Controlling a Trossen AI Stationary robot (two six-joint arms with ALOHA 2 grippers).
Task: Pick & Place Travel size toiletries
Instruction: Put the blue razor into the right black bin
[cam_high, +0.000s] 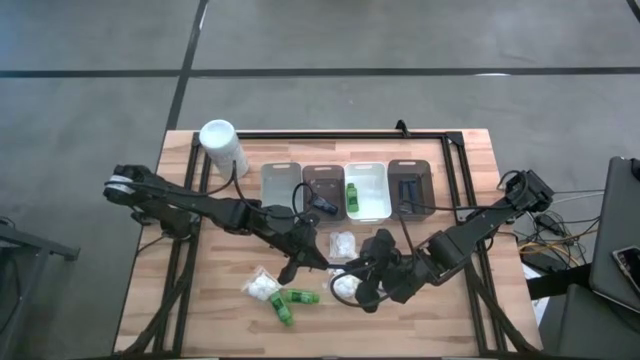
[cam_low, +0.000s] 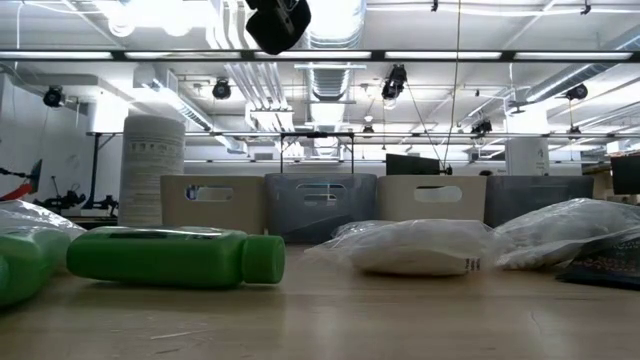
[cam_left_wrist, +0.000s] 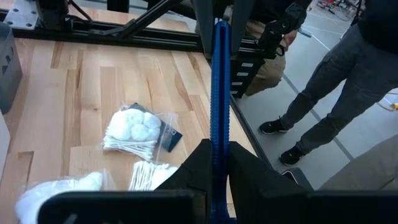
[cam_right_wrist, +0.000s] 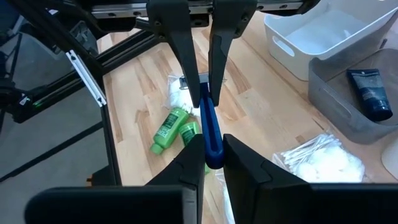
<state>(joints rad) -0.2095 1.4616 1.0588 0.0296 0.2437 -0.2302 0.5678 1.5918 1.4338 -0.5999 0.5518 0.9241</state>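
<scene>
A thin blue stick (cam_right_wrist: 210, 134) is held in the air between my two grippers, above the table's near middle. My left gripper (cam_left_wrist: 216, 152) comes from the table's left and is shut on one end. My right gripper (cam_right_wrist: 211, 146) comes from the right and is shut on the other end. In the high view the grippers (cam_high: 312, 262) (cam_high: 354, 272) face each other. Two green bottles (cam_high: 289, 302) and a clear packet of white puffs (cam_high: 260, 288) lie on the table near them. Two more packets (cam_high: 343, 243) (cam_high: 345, 286) lie close by. My left gripper pinches the blue stick's end (cam_left_wrist: 217, 140) between its two fingers. The stick runs straight on from the fingers, along them, clear of the table. My right gripper pinches the stick's other end (cam_right_wrist: 211, 138) between its two fingers, coming from the table's right. The stick lies along the fingers and reaches to the left gripper's fingertips (cam_right_wrist: 200, 93), lifted clear of the table.
Four trays stand in a row at the back: grey (cam_high: 281, 190), brown (cam_high: 323, 178) with a dark tube, white (cam_high: 372, 190) with a green bottle (cam_high: 352, 195), brown (cam_high: 408, 187). A tall white container (cam_high: 222, 145) stands at the back left. A person's legs (cam_left_wrist: 323, 99) show beyond the table.
</scene>
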